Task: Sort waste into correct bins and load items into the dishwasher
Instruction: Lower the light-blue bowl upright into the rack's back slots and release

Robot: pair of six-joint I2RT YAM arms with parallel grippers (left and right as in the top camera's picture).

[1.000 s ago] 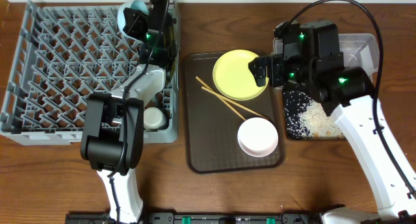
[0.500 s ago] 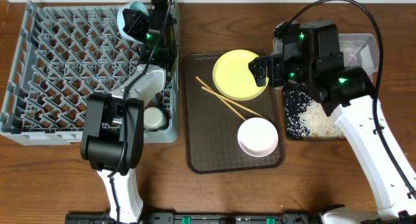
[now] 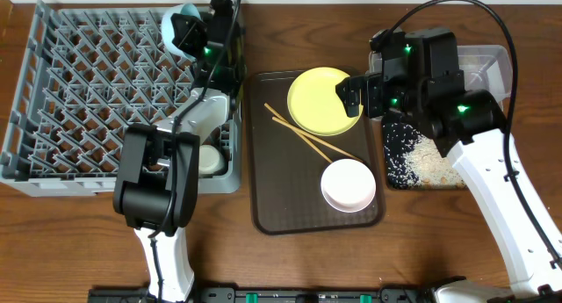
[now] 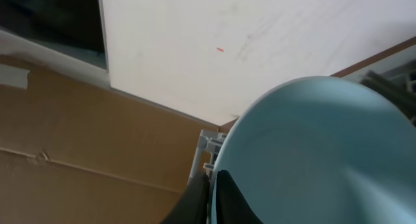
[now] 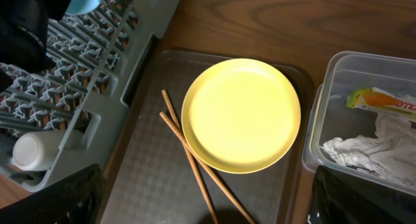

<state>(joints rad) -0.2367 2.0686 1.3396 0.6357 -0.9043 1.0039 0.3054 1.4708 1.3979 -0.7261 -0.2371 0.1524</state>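
Since a sec ago your L arm nudged slightly right. L gripper (image 3: 195,32) is clamped on the rim of the light blue bowl (image 4: 312,152), holding it over the dish rack (image 3: 53,92) at its far right corner. R gripper (image 3: 351,97) hangs w/ jaws wide, empty, over the right edge of the yellow plate (image 3: 316,99). Plate, chopsticks (image 3: 307,138) & white bowl (image 3: 348,183) lie on the brown tray (image 3: 272,206). White cup (image 3: 208,159) sits in the rack.

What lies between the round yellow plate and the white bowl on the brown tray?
Two thin wooden chopsticks, lying diagonally; the overhead view shows this.
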